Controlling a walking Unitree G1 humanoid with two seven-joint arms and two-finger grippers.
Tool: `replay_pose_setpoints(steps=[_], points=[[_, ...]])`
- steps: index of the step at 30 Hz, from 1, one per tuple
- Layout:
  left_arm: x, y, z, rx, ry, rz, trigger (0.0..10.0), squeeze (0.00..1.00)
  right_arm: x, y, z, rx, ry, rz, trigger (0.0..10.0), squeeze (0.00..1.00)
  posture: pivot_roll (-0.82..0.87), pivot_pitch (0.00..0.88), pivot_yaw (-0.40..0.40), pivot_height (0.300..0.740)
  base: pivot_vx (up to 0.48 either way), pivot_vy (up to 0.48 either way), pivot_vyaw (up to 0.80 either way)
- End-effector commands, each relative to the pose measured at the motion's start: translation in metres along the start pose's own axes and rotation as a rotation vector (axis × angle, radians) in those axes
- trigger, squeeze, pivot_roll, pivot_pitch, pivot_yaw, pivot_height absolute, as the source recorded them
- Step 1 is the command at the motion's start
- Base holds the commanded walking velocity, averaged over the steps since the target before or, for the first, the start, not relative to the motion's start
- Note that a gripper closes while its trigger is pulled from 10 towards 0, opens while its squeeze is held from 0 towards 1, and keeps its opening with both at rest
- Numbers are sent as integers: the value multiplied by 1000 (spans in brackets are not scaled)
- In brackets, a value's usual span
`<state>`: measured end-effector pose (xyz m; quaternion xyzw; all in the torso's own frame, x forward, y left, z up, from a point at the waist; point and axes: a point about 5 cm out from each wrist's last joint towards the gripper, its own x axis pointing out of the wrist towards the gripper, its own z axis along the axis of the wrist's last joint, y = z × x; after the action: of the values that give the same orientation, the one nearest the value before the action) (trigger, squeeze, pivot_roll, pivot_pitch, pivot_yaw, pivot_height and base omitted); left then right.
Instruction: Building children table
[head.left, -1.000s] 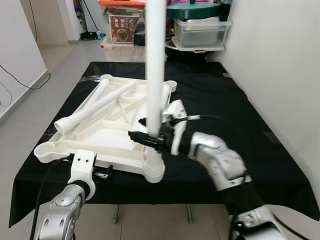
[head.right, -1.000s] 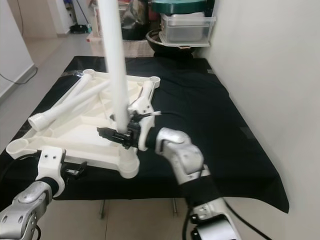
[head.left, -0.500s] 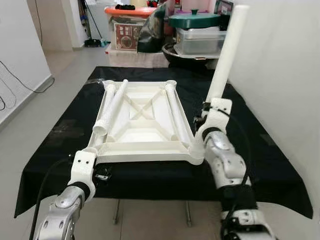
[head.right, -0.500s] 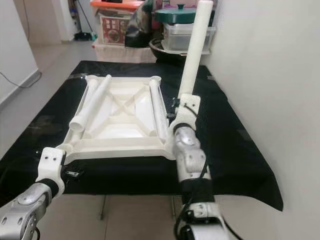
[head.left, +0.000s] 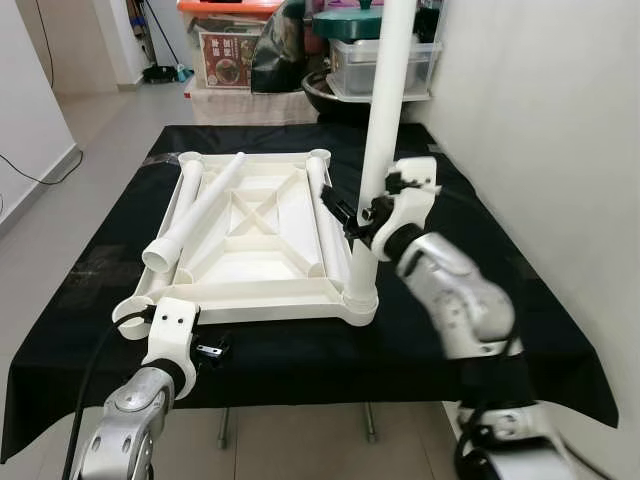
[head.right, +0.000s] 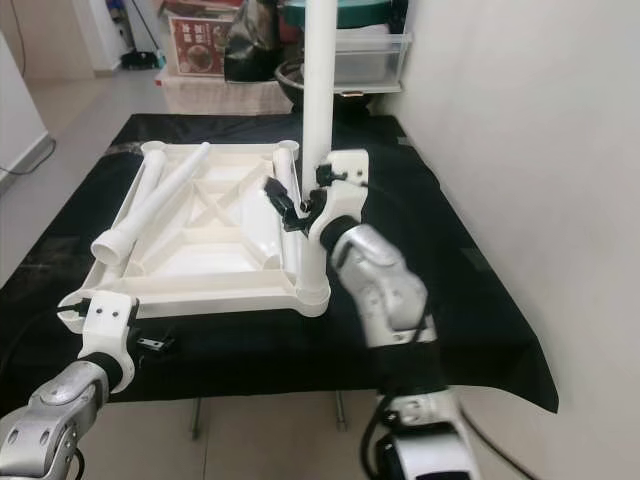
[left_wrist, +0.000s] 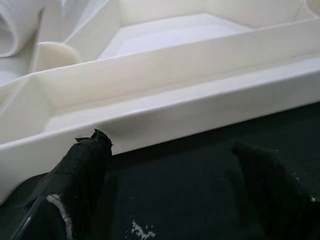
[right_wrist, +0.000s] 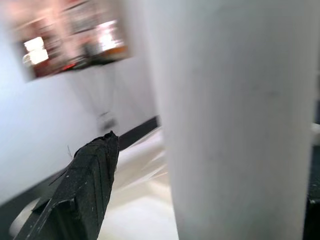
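Note:
The white table top lies upside down on a black-covered table. One white leg stands upright in the socket at its near right corner. My right gripper sits astride this leg partway up, open: one finger stands clear of the leg on its left, and in the right wrist view a gap separates that finger from the leg. Three loose legs lie in the top. My left gripper is open, low by the top's front edge, holding nothing.
Plastic storage boxes and a green-lidded pot crowd the table's far end. A white wall runs close along the right side. Open floor lies to the left, with a cable along it.
The camera has shifted. The leg, which leaned to the right half a second ago, now stands upright in the corner socket, and my right wrist has turned around it. The left arm stays put.

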<state>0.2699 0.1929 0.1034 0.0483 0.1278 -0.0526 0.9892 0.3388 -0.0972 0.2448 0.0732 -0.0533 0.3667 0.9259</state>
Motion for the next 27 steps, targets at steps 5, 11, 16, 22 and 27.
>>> replay_pose_setpoints(steps=[5, 11, 16, 22, 27], points=[[0, 1, -4, -1, 13, 9, 10000, 0, -10, 47, -28, -102, 137, 494, 10000, 0, 106, 0, -53, 740, 0, 0, 0], [-1, 3, -3, 1, 10, 14, 10000, 0, 8, 32, -41, -74, 156, 310, 0, 0, 118, 0, -58, 740, 0, 0, 0], [-2, 4, -4, 5, 10, 14, 10000, 0, 18, -15, -45, -8, 154, -207, 0, 0, 115, 0, -54, 740, 0, 0, 0], [0, 3, -3, 9, 9, 6, 10000, 0, -20, -60, -62, -10, 195, -821, 1333, 0, 105, 0, -38, 740, 0, 0, 0], [1, -2, -1, 13, 7, -13, 10000, 0, -11, -36, -67, -17, 192, -729, 10000, 0, 95, 0, -28, 740, 0, 0, 0]])
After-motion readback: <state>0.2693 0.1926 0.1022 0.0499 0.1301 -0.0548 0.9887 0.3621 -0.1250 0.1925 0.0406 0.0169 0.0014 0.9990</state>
